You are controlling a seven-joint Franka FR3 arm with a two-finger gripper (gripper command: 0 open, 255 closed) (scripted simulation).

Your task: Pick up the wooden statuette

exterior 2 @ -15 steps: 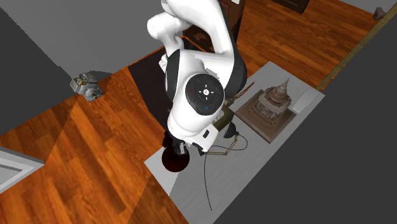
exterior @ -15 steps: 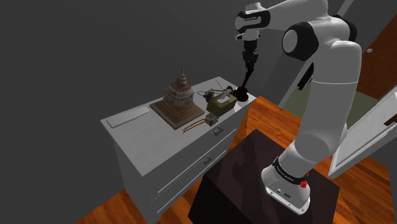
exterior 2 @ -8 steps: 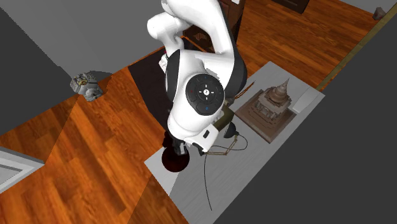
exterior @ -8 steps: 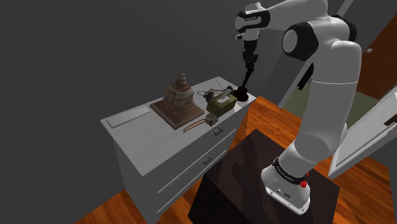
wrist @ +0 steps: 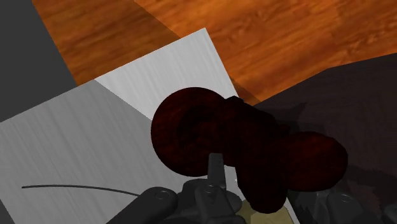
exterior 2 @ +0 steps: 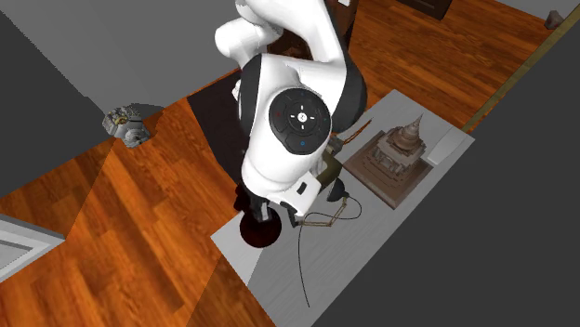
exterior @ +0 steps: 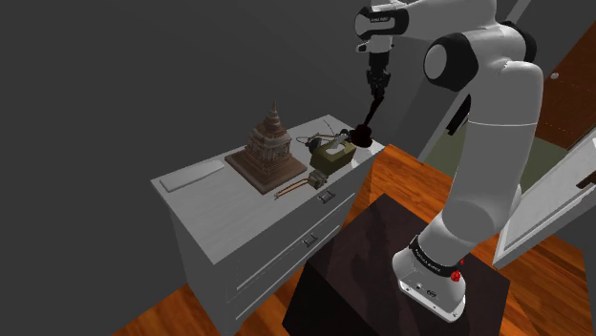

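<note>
Lift stage: the black gripper (exterior: 366, 119), clamped on the dark red-brown statuette (exterior: 360, 136), holds it over the grey dresser's (exterior: 215, 199) right end; a steady upward raise seems next

Side and overhead, dresser (exterior: 212, 202) shared

dim, uneven light, hard-edged shadows

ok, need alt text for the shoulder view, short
A white robot arm on a dark box stand reaches over a grey dresser, its black gripper closed on a dark red-brown statuette at the dresser's end nearest the stand. Further along the top sit an olive boxy device with wires and a brown tiered temple model.
</note>
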